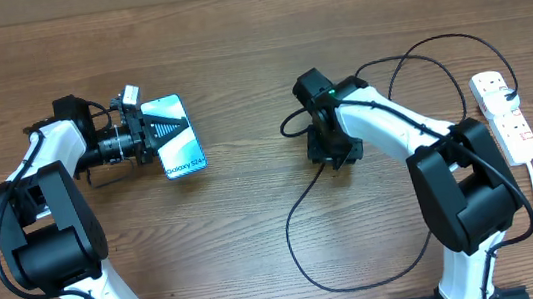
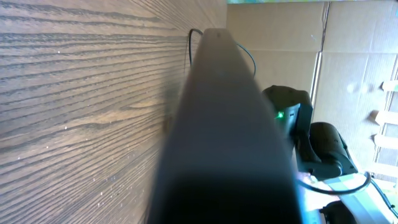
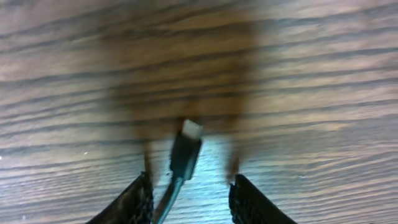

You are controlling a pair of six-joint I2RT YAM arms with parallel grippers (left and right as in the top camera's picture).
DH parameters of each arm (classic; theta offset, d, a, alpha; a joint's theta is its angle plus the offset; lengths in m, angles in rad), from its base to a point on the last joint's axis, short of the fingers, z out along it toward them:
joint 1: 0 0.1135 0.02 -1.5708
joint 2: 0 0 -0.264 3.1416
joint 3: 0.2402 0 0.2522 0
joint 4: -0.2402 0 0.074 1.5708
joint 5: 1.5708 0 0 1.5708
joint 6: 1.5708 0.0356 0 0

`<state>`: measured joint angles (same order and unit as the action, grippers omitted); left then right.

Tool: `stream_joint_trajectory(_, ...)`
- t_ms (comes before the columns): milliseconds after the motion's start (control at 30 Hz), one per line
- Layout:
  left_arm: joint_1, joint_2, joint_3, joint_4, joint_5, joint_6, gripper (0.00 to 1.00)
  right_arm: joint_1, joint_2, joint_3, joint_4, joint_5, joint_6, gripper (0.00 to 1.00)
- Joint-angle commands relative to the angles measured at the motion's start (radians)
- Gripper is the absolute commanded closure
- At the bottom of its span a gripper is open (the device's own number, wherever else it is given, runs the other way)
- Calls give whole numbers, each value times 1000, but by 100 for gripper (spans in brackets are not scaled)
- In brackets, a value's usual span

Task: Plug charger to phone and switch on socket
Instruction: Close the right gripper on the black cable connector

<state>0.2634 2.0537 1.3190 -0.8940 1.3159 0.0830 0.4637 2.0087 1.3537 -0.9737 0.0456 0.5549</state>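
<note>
Charger tip (image 3: 186, 149) lies well right of the phone (image 1: 175, 140), between the parted, empty jaws of the right gripper (image 3: 191, 190). Grip the tip squarely (not the cable); the left gripper (image 1: 142, 133) clamps the phone.

The phone (image 1: 173, 137) is in the left half of the table (image 1: 235, 52), with the left gripper (image 1: 149, 133) at its left side. The power strip (image 1: 504, 117) lies along the right edge. From it the cable (image 1: 290, 242) loops toward the near edge and back to the middle, where its plug tip (image 3: 186, 146) lies between the fingers of the right gripper (image 3: 189, 186).
</note>
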Motion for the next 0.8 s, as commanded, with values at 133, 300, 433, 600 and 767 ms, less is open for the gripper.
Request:
stream_joint_trajectory(133,-5,-30,9,1,33,26,96,-21,2,-6,27,-24,8,60)
stream_joint_trajectory(300,-5,-31,9,0,33,26,96,-21,2,-6,31,-22,25,68)
stream_joint_trajectory(433,-5,-31,9,1,33,26,96,-21,2,-6,48,-48,25,78)
stream_joint_trajectory(600,-5,-30,9,0,33,26,96,-21,2,-6,56,-58,70,78)
stream_joint_trajectory(767,-5,-30,9,1,33,26,96,-21,2,-6,26,-57,95,79)
